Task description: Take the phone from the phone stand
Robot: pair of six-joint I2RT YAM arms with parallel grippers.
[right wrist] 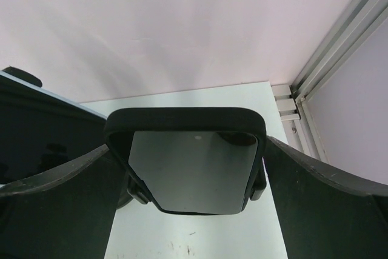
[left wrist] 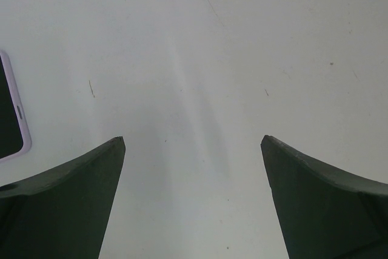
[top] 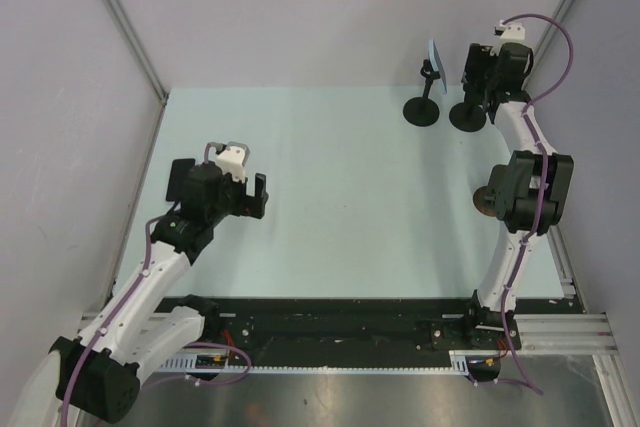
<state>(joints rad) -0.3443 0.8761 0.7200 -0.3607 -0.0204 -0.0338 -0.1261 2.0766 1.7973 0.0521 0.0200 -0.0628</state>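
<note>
- The pale green surface (top: 330,207) carries both arms and two black stands at its far right corner.
- The right arm (top: 520,197) reaches up the right edge to that corner; the left arm (top: 150,277) is bent over the near left part, well apart from the stands.
- The stand (top: 468,115) nearer the right wall holds the phone (right wrist: 194,168) upright, dark-rimmed with a grey reflective screen, still clamped in place.
- The second stand (top: 420,110), just to its left, holds a blue phone (top: 435,55).
- A white-cased phone (left wrist: 9,113) lies flat on the surface at the left edge of the left wrist view.
- The right end effector (right wrist: 191,147) is spread wide, one finger on either side of the phone; whether the fingers touch it cannot be told.
- The left end effector (left wrist: 193,141) is also spread wide, holding nothing, with bare surface between its fingers.
</note>
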